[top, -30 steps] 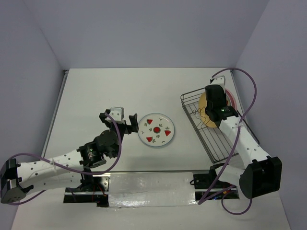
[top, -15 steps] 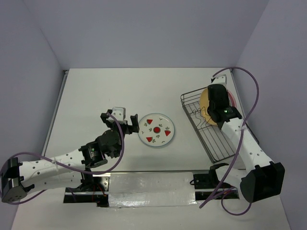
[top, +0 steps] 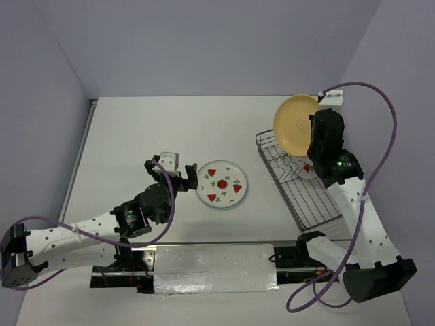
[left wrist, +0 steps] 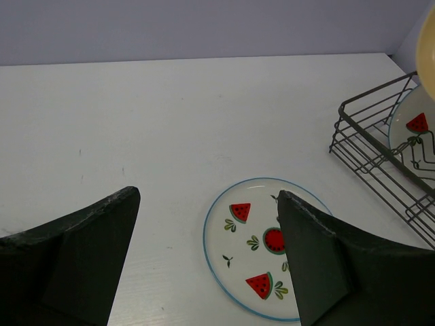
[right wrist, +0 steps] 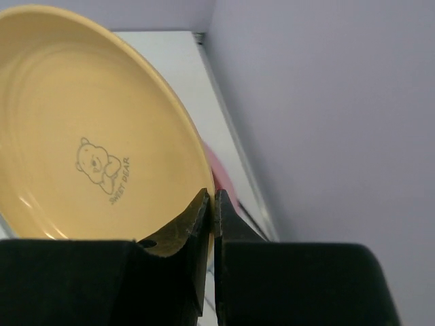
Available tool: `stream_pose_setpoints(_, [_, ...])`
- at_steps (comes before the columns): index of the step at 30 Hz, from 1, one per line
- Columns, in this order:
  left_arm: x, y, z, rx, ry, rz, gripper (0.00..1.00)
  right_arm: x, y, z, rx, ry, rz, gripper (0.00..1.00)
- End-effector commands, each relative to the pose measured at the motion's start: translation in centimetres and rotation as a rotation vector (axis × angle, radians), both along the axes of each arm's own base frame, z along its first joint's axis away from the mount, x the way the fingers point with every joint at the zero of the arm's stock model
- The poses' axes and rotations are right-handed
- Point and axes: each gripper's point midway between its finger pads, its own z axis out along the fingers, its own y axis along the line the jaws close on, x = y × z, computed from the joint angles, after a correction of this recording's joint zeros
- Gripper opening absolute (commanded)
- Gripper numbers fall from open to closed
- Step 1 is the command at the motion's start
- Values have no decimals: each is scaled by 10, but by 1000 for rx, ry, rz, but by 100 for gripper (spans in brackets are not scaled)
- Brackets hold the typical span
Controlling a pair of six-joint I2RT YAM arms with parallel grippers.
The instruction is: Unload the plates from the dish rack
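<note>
Right gripper (right wrist: 212, 204) clenched on the rim of the yellow plate (top: 296, 122), which is held tilted at upper right, over the rack's (top: 299, 200) far end; a pink plate (right wrist: 216, 170) peeks from behind its rim; left gripper (top: 190, 175) released, jaws wide, just left of the fruit plate (top: 221, 185) lying flat mid-table (top: 136, 136).

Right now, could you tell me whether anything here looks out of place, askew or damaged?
Nothing stands out. The round white plate with red watermelon slices lies flat on the white table, the dark wire dish rack sits level, and the round yellow plate is held on edge by its rim in the right gripper, intact.
</note>
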Motion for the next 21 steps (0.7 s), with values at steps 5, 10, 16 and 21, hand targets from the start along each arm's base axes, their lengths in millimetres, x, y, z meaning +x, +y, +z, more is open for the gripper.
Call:
stream_pose_setpoints(5, [8,-45,45,-184,135,-222,89,14,110,37,396,-124,496,0])
stream_pose_setpoints(10, [39,-58,34,-232,277,-316,77,15,159,24,495,-101,655,0])
stream_pose_setpoints(16, [61,-72,34,-294,306,-400,65,25,208,-11,511,-9,728,0])
stream_pose_setpoints(21, [69,-82,14,-271,354,-407,68,28,224,-30,524,18,754,0])
